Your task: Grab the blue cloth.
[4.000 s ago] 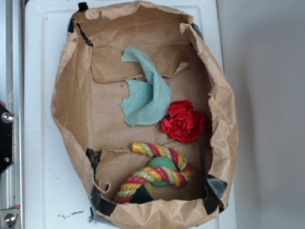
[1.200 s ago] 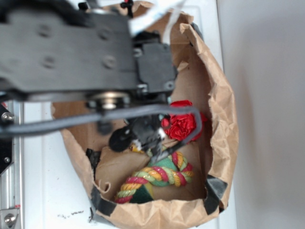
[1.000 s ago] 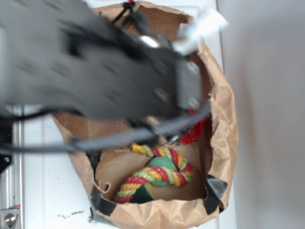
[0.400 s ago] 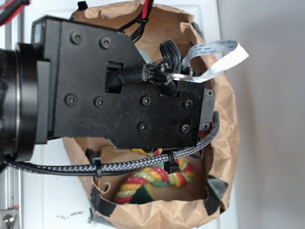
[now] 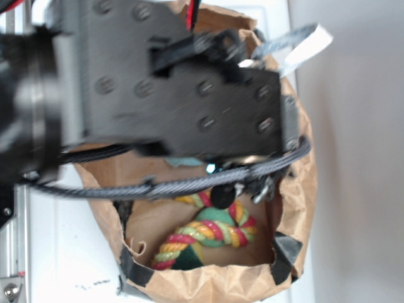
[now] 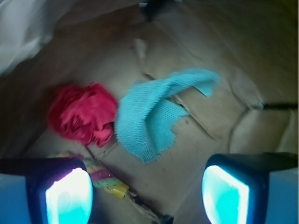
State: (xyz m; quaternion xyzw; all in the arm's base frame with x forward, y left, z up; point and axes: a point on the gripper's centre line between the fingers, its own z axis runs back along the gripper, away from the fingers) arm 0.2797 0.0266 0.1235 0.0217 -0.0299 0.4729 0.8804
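Observation:
In the wrist view the blue cloth (image 6: 149,112) lies crumpled on the brown paper floor of the bag, one corner lifted toward the upper right. My gripper (image 6: 148,198) hangs above it, open, with nothing between its fingers (image 6: 70,196), and the cloth sits ahead of the gap. In the exterior view my black arm (image 5: 177,88) covers most of the bag. Only a sliver of the blue cloth (image 5: 186,162) shows under it.
A red ruffled fabric ball (image 6: 84,114) touches the cloth's left side. A braided rope toy (image 5: 208,230) lies at the bag's near end; its tip (image 6: 110,184) shows by my left finger. The paper bag's walls (image 5: 297,189) stand all around.
My arm has swung in over the bag and now hides the cloth and the red ball from the exterior camera. In the last half second it shifted, baring more of the rope toy.

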